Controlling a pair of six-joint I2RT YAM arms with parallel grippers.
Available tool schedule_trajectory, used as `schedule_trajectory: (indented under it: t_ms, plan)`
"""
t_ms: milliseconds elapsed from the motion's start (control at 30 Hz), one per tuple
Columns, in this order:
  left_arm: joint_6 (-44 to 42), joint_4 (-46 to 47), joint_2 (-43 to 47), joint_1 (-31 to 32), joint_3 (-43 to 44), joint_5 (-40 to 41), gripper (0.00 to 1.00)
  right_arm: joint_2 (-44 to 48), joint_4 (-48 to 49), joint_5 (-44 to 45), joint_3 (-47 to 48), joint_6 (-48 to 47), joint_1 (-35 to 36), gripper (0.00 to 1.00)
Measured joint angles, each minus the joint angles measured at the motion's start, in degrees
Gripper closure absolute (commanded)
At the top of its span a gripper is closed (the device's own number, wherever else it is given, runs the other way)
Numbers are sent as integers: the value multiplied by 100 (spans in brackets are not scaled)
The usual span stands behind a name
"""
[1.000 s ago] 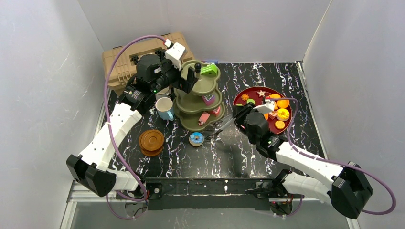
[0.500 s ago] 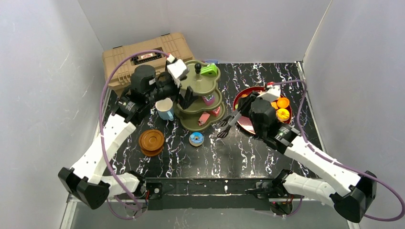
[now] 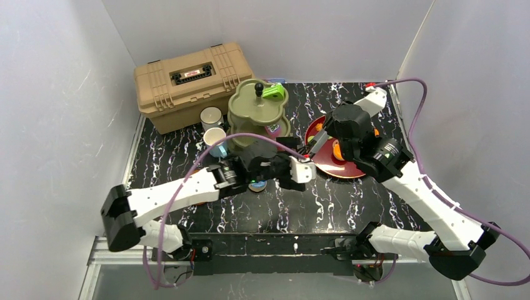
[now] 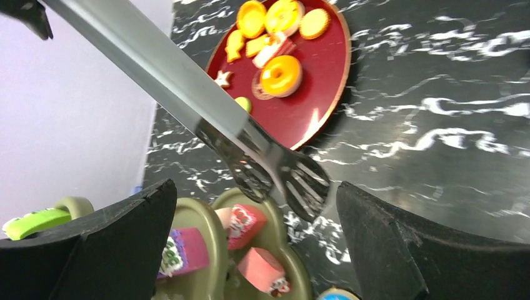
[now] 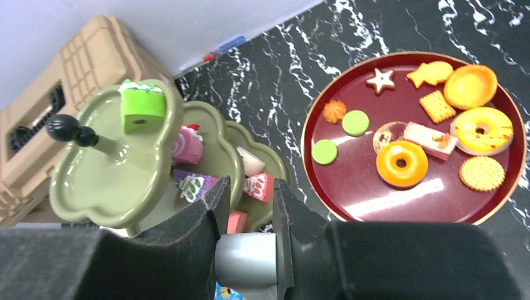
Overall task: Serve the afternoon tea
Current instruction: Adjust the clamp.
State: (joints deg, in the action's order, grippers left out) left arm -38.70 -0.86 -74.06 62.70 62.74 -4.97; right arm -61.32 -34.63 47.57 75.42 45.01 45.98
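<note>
Our olive-green three-tier scalloped stand [image 5: 106,181] holds small colourful toy cakes [image 5: 142,103].
Our left fingers [image 4: 106,250] stand apart; right fingers [image 5: 194,231] clamp silver metal tongs [image 4: 250,147].

The stand [image 3: 245,105] sits between the mugs [image 3: 212,117] (left) and the plate [image 3: 344,166] (right).

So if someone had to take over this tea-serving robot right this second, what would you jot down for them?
Left arm: jaws wide open, empty, high beside the stand.
Right arm: jaws shut on the tongs, whose tips hang between stand and red tray.
Things: green cake on the top tier, pink and red cakes on the lower tiers; donuts and biscuits on the tray; white mug and blue mug on the table left of the stand.
Done: several cakes plated.
Left: move the tray's treats over, set out the mugs.
</note>
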Motion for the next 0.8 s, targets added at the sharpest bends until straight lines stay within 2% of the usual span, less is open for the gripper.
schedule_trajectory:
  t_ms: [133,300,533,800]
  plan:
    - [-361,776,-723,149,79,782,2,-184,-426,63,190,291,0,99]
    - [-297,1110,-1172,155,468,1215,2,-166,-638,197,321,522,0,99]
    - [511,1338,-1222,179,1134,1401,5,-103,-636,232,356,743,-11,99]
    - [955,1255,-1266,212,1121,1399,9,-96,-542,221,356,852,-11,99]
